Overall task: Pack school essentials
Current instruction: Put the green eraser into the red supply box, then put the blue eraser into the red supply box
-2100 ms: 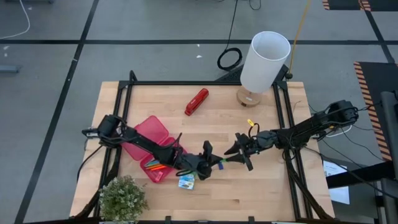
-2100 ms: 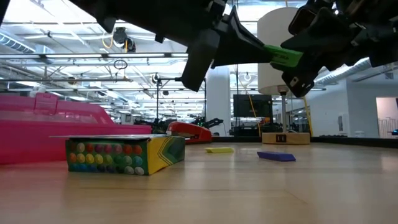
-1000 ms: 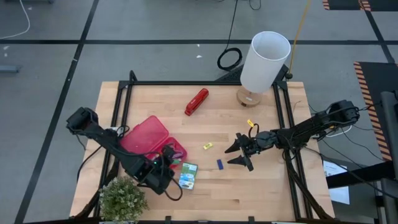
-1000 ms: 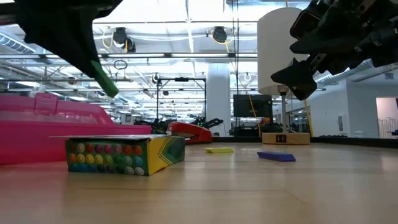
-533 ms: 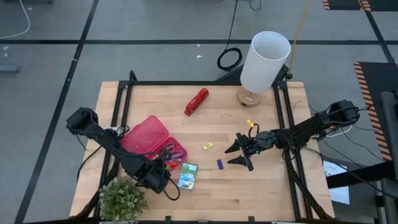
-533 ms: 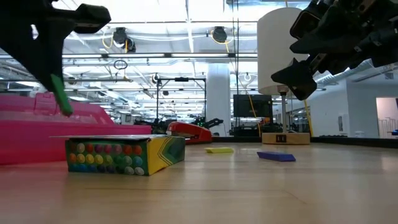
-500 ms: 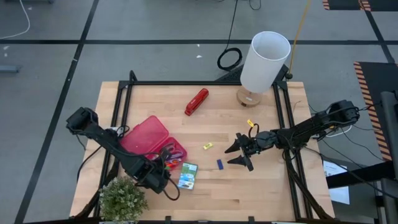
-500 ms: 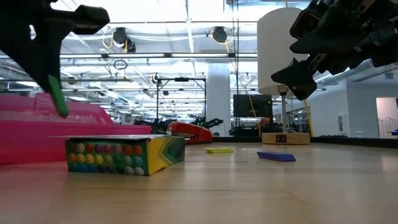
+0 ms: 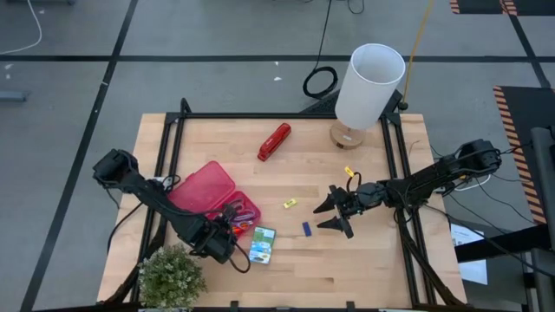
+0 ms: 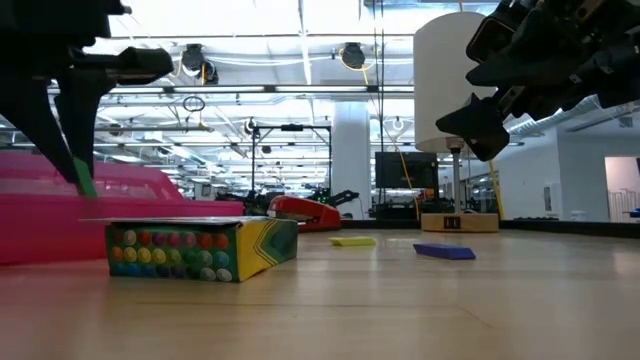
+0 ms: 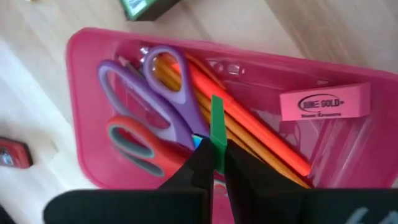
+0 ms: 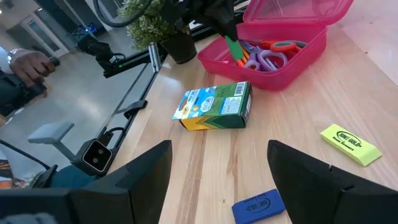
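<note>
Green eraser (image 11: 217,132) pinched in left gripper (image 11: 213,167)

Bright, even overhead light fills my workspace, so shadows on the table (image 9: 347,260) stay faint and soft. From the low view, ceiling lamps (image 10: 350,55) flare behind me and my arms turn to black silhouettes. My own fingers (image 11: 205,165) blur up close.

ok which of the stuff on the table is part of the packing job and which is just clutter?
Part of the job:
- green eraser, held by the left gripper over the pink case
- scissors, orange pens and pink eraser already in the case
- crayon box
- yellow eraser, blue eraser

Just lying about:
- red stapler
- lamp
- potted plant
</note>
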You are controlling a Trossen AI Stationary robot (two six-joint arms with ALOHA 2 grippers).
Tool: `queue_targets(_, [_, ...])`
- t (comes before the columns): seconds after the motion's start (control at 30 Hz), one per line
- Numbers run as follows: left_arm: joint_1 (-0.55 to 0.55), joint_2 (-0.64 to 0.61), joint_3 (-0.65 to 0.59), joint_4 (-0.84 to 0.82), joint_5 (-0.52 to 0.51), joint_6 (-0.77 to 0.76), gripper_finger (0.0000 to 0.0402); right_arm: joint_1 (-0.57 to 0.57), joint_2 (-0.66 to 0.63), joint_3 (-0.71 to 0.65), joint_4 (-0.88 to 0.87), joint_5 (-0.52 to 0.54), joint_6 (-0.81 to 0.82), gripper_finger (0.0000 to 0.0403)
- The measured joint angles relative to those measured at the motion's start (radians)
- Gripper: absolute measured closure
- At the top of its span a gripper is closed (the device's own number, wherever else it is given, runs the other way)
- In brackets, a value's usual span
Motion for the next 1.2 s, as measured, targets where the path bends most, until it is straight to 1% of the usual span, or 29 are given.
queue_targets(0.1, [-0.001, 0.000, -0.027, 0.040, 0.013, 0.034, 0.0376, 0.000, 0.000, 0.000, 0.000, 0.000, 0.000, 0.0147])
queue_targets(0.23, [0.000, 0.001, -0.032, 0.043, 0.032, 0.042, 0.0375, 0.000, 0.000, 0.000, 0.000, 0.000, 0.000, 0.0147])
queue_targets(0.3, [0.000, 0.001, -0.032, 0.041, 0.036, 0.041, 0.0368, 0.000, 0.000, 0.000, 0.000, 0.000, -0.001, 0.0147])
queue_targets(0.37, [0.000, 0.001, -0.032, 0.040, 0.036, 0.043, 0.0349, 0.000, 0.000, 0.000, 0.000, 0.000, -0.006, 0.0147])
queue_targets(0.47, [0.003, 0.001, -0.032, 0.040, 0.038, 0.044, 0.0306, 0.000, 0.000, 0.000, 0.000, 0.000, -0.009, 0.0147])
queue_targets(0.6, [0.008, 0.001, -0.032, 0.039, 0.088, 0.043, 0.0250, 0.000, 0.000, 0.000, 0.000, 0.000, -0.008, 0.0147])
queue_targets(0.67, [0.006, 0.001, -0.032, 0.039, 0.110, 0.043, 0.0231, 0.000, 0.000, 0.000, 0.000, 0.000, -0.008, 0.0147])
queue_targets(0.77, [0.006, 0.001, -0.032, 0.039, 0.115, 0.042, 0.0212, 0.000, 0.000, 0.000, 0.000, 0.000, -0.008, 0.0147])
queue_targets(0.87, [0.013, 0.001, -0.031, 0.035, 0.115, 0.042, 0.0205, 0.000, 0.000, 0.000, 0.000, 0.000, -0.007, 0.0147])
queue_targets(1.0, [0.036, 0.001, -0.031, 0.033, 0.139, 0.023, 0.0207, 0.000, 0.000, 0.000, 0.000, 0.010, 0.000, 0.0147])
queue_targets(1.13, [0.062, 0.001, -0.031, 0.032, 0.184, 0.009, 0.0222, 0.014, 0.000, 0.000, 0.000, 0.116, 0.007, 0.0147])
queue_targets(1.2, [0.077, 0.001, -0.030, 0.027, 0.202, -0.007, 0.0232, 0.027, 0.001, 0.000, 0.000, 0.142, 0.013, 0.0147])
